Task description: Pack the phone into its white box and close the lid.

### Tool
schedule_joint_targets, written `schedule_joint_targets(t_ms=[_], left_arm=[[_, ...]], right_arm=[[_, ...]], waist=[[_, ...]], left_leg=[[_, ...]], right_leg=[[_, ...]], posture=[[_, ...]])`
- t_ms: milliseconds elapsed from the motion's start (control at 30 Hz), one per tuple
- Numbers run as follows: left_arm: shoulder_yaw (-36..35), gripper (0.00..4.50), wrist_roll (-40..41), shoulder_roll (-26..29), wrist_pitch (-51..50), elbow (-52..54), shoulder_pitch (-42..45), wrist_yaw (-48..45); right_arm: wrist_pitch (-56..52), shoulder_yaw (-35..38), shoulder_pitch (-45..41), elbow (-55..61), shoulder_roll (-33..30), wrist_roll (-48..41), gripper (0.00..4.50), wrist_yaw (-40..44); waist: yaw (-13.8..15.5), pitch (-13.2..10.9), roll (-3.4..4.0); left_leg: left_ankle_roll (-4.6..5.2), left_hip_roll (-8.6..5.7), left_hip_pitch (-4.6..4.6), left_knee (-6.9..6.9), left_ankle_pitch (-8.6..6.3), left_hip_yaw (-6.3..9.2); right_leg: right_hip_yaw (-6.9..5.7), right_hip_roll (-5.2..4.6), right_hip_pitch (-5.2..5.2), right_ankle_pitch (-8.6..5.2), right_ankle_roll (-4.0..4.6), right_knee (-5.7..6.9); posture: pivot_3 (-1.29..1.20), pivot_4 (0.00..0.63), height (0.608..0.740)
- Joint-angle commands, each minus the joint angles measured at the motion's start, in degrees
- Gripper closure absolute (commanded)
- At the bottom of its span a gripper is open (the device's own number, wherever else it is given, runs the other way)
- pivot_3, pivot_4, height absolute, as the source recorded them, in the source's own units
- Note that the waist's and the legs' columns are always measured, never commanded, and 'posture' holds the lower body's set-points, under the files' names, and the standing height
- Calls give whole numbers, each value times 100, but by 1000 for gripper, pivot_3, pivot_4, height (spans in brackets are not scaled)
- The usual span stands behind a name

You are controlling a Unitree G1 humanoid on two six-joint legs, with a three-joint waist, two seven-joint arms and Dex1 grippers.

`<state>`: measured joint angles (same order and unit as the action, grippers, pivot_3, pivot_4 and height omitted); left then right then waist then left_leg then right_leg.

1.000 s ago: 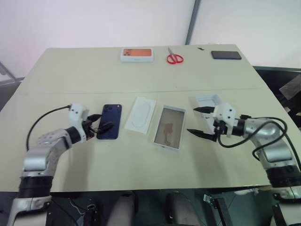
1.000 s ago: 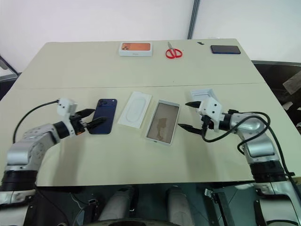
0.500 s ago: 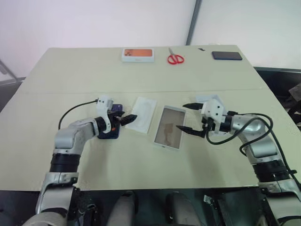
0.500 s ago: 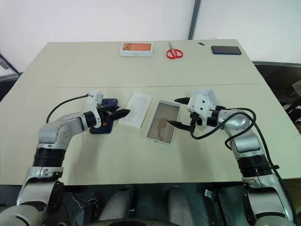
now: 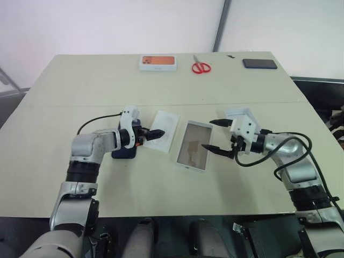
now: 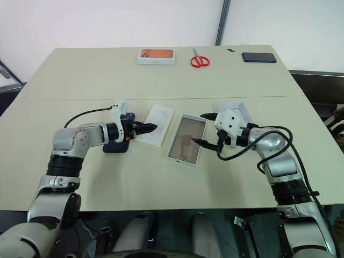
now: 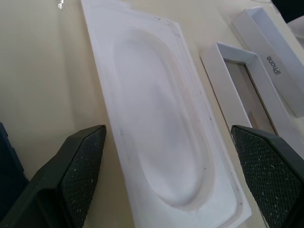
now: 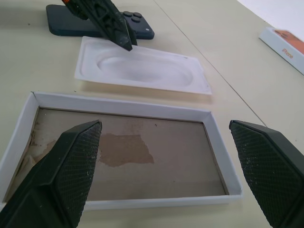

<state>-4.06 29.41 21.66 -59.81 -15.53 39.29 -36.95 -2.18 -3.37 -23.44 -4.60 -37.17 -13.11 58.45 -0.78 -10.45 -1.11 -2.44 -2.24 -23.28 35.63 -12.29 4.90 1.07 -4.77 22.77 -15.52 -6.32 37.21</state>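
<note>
While both arms hang low over the table, view by view:

Head views, middle: the white box (image 5: 192, 146) lies open and hollow side up, brown patch on its floor, between the flat white insert (image 5: 162, 130) and the right gripper (image 5: 214, 137).
Head views, left: the phone (image 6: 119, 141) lies flat on the table, mostly covered by the left gripper (image 5: 155, 133), whose tips reach over the insert's near edge.
Head views, right: the lid (image 6: 237, 112) sits just behind the right gripper, partly hidden by it.
Head views, far edge: orange-picture box (image 5: 157, 62), red scissors (image 5: 200, 66), black slab (image 5: 259, 63), all well apart from the action.
Left wrist view: fingers (image 7: 81, 168) spread wide, nothing held; the insert lies between them, so it's kinda in the way.
Right wrist view: fingers (image 8: 71, 161) wide apart too, the white box below them, the insert and the phone beyond it.
</note>
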Motion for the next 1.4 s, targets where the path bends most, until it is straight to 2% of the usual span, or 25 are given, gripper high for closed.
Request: schedule_joint_targets(t_ms=[33, 133, 267, 533, 567, 600, 633, 733, 767, 967, 1200, 1400], left_arm=[[-157, 64, 243, -97, -424, 17, -7, 14], [-299, 64, 318, -153, -587, 34, -27, 94], [-198, 1851, 248, -78, -552, 111, -168, 48], [-390, 1851, 310, -132, -561, 8, -232, 189], [-395, 2279, 318, -140, -570, -7, -233, 192], [-396, 2393, 322, -144, -574, -22, -230, 192], [-391, 2705, 324, -144, -574, -30, -230, 195], [-366, 4148, 320, -135, -573, -37, -242, 227], [-433, 4444, 346, -164, -577, -82, -226, 272], [-705, 4444, 412, -198, -465, -253, -129, 451], [-1234, 4444, 774, -163, -681, -176, 25, 564], [-1488, 4444, 984, -158, -862, 18, 96, 728]], right_arm=[[111, 155, -76, 223, 29, -72, 4, -69], [113, 134, -82, 237, 54, -76, 4, -93], [105, 119, -91, 281, 68, -90, 0, -104], [104, 124, -118, 307, 60, -93, 0, -112], [104, 125, -113, 311, 56, -95, 0, -109], [103, 124, -114, 310, 55, -95, 0, -107], [102, 123, -114, 311, 55, -95, 0, -106], [113, 114, -113, 309, 49, -83, 0, -100], [105, 109, -102, 320, 46, -88, 0, -90], [-97, 95, -6, 463, 26, -250, 0, 32], [-1250, -218, 429, 1528, -19, -772, 0, 322], [-1621, -903, 575, 1715, 139, -258, 0, 49]], waist=[[-1, 0, 0], [1, 0, 0], [0, 0, 0], [0, 0, 0], [0, 0, 0], [0, 0, 0], [0, 0, 0], [0, 0, 0], [1, 0, 0], [1, 0, 0], [-8, 0, -1], [-1, -2, -3]], left_leg=[[0, 0, 0, 0, 0, 0], [0, 0, 0, 0, 0, -1], [0, 0, -1, 0, 0, 0], [0, 1, 0, -1, 0, 0], [-1, 1, 0, -1, 0, 0], [-1, 1, 0, -1, 0, 0], [0, 1, 0, -1, 0, 0], [0, 1, -2, -1, 0, 0], [0, 1, -2, -1, 0, 0], [-1, 1, -1, -1, 0, 0], [0, 4, -3, -3, 0, 1], [-1, 4, -6, -2, 0, 2]], right_leg=[[0, 0, 1, 0, 0, 0], [0, 0, 1, 0, 0, 0], [1, 0, 1, 0, 0, 0], [0, 0, 2, 0, 0, 0], [1, 0, 2, 0, 0, 0], [0, 0, 2, 0, 0, 0], [0, 0, 2, 0, 0, 0], [1, 0, 3, 0, 0, 0], [0, 0, 4, 0, 0, 0], [1, 0, 2, 0, 0, 0], [1, 1, 6, 0, 0, 0], [0, 1, 10, 0, 0, 0]], posture=[[0, 150, 740], [0, 150, 740], [0, 150, 740], [0, 150, 740], [0, 150, 740], [0, 150, 740], [0, 150, 740], [0, 150, 740], [0, 150, 740], [0, 150, 740], [0, 150, 740], [0, 150, 740]])
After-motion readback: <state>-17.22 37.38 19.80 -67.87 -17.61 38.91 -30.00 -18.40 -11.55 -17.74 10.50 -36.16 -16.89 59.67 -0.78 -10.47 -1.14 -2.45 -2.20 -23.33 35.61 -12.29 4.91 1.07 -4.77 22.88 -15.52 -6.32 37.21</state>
